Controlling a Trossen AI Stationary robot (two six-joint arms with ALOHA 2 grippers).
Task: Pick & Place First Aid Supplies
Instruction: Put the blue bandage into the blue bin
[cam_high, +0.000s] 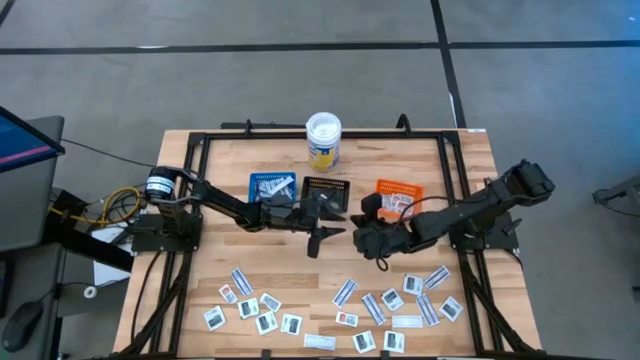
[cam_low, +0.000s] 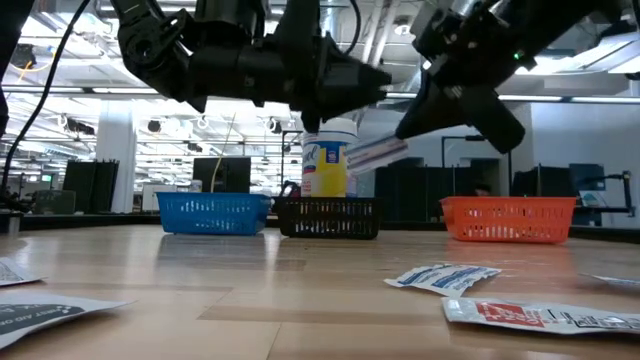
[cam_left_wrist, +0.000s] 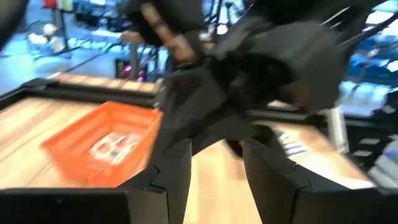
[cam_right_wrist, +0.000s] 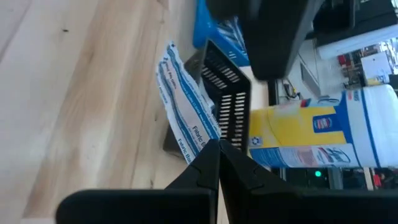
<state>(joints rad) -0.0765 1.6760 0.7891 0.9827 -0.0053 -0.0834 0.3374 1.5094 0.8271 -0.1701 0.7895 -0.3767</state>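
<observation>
Left gripper (cam_high: 322, 236): fingers spread, empty, above mid-table near the black tray (cam_high: 325, 190).
Right gripper (cam_high: 362, 236): pressed together, pinching a white-and-blue strip packet (cam_right_wrist: 185, 102) in the air.
Other packets (cam_high: 360, 305): scattered along the table's (cam_high: 470, 170) front.

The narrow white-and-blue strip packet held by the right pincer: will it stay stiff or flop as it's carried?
The narrow white-and-blue strip packet is pinched at one end only by the shut right pincer, and its free length looks slightly curved, so it probably flexes. It looks thin and paper-like, so likely very light and prone to fluttering or twisting in the grip.
</observation>
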